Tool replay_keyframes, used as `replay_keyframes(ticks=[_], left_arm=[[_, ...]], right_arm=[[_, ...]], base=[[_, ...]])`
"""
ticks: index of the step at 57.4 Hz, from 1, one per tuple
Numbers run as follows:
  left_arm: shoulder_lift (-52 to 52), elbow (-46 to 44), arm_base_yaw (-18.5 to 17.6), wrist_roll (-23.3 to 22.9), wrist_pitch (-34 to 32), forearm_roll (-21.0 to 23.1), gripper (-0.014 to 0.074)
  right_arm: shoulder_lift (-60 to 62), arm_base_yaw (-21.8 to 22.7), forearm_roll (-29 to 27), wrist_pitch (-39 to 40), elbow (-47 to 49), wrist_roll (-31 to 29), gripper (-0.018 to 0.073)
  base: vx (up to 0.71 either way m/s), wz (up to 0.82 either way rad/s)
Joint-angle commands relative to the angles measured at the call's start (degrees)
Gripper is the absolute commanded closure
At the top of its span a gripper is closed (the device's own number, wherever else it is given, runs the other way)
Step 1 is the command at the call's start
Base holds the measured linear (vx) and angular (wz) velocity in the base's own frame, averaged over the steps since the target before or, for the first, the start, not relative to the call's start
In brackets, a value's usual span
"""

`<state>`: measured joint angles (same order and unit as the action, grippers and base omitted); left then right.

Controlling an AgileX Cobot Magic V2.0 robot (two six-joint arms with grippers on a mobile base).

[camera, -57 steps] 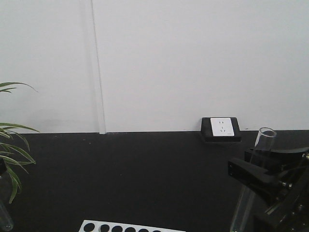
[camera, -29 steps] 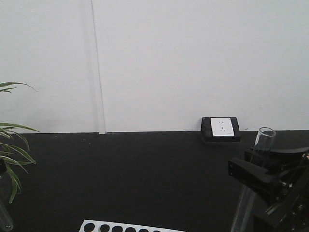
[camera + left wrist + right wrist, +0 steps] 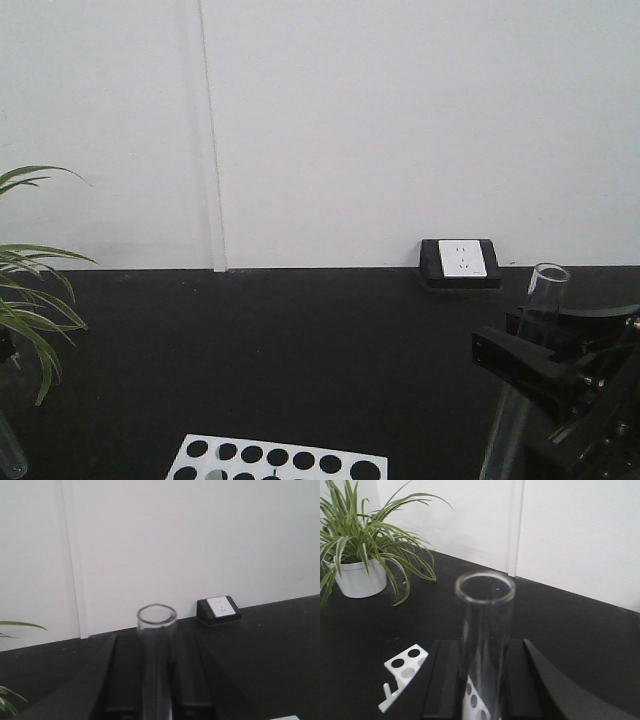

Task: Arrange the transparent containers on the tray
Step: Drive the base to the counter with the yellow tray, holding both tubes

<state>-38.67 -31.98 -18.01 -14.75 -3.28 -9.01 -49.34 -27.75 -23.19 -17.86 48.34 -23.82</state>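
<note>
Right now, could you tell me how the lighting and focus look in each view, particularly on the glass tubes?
Front view: soft, even light, no hard shadows; the right tube is faint, mostly rim. Left wrist view: the left tube is close and blurred, its body fading into the dark below. Right wrist view: the right tube is sharper, rim clearly outlined; the potted plant is crisp.

White holed rack (image 3: 280,462) sits on black counter (image 3: 300,350). Leafy plant (image 3: 365,530) in white pot (image 3: 360,577) at left; socket block (image 3: 460,262) against back wall (image 3: 400,120).
</note>
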Motion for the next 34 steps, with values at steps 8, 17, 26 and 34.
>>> replay_keyframes(ticks=[8, 17, 26, 34], left_arm=[[0.2, -2.1, -0.1, -0.1, -4.4, 0.6, 0.0461], [0.2, -2.1, -0.1, -0.1, -4.4, 0.6, 0.0461], [0.2, -2.1, -0.1, -0.1, -4.4, 0.6, 0.0461], [0.2, -2.1, -0.1, -0.1, -4.4, 0.6, 0.0461]], right_arm=[[0.4, 0.4, -0.1, 4.4, 2.2, -0.6, 0.0445], [0.4, 0.4, -0.1, 4.4, 2.2, -0.6, 0.0445], [0.4, 0.4, -0.1, 4.4, 2.2, -0.6, 0.0445], [0.4, 0.4, -0.1, 4.3, 2.2, -0.6, 0.0445]], base=[[-0.13, 0.02], [-0.18, 0.01], [-0.20, 0.00], [-0.21, 0.08]])
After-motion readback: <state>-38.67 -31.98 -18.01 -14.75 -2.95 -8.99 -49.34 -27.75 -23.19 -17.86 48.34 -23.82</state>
